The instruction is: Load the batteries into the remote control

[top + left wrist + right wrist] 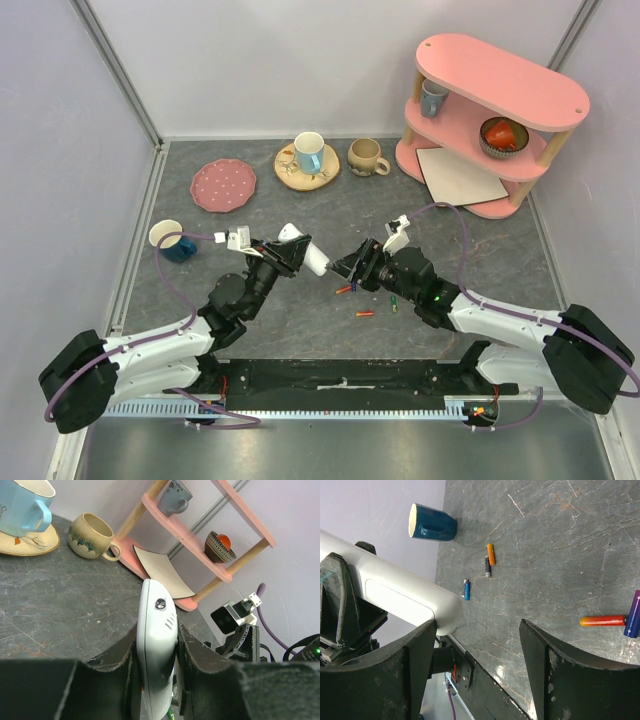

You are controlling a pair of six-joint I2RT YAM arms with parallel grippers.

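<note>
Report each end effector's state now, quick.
Left end effector: closed on the remote control.
Right end effector: open, holding nothing.

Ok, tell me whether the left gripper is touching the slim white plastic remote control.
Touching. The left wrist view shows the left gripper clamping the slim white remote control, fingers pressed against both sides.
</note>
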